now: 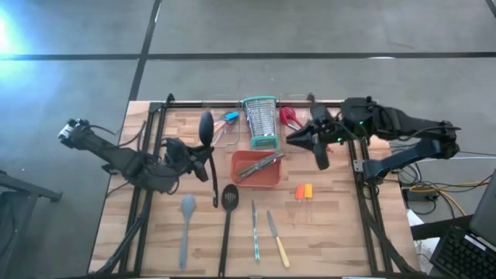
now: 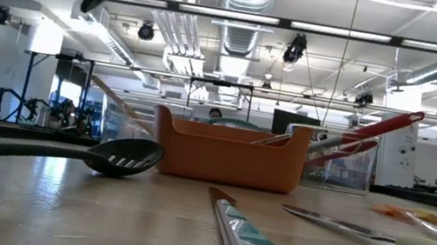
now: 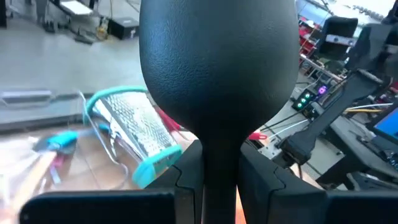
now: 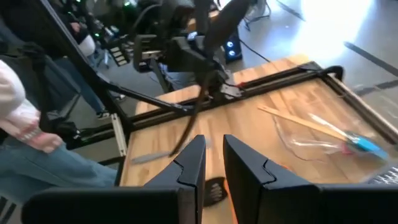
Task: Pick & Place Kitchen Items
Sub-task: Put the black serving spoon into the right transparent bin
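Nearest the front edge of the table (image 1: pixel 325 248) lie 4 slim utensils side by side: a grey spatula (image 1: pixel 186 221), a black slotted turner (image 1: pixel 228 221), a teal-handled knife (image 1: pixel 255 231) and a pale-handled knife (image 1: pixel 277 239). A little farther back and to the right are 2 small clear-handled tools (image 1: pixel 303 194), one orange-headed and one yellow-headed, touching each other. Behind the knives sits the orange tray (image 1: pixel 256 169) with metal tools lying across it.

At the left, level with the tray, the left gripper (image 1: pixel 208 161) is clamped on the handle of a black spoon (image 1: pixel 206 128); the left wrist view shows its 2 fingers (image 3: pixel 186 177) pressed against the handle, the bowl raised off the table and filling that view. At the right the right gripper (image 1: pixel 321 161) hangs above the table beside the tray; its fingers (image 4: pixel 189 163) stand close together with a narrow gap and nothing between them.

Farther back stands the steel grater (image 1: pixel 260 122), with a clear bin (image 1: pixel 226 128) holding a blue-headed tool (image 1: pixel 231 117) on its left and red utensils (image 1: pixel 288 116) on its right
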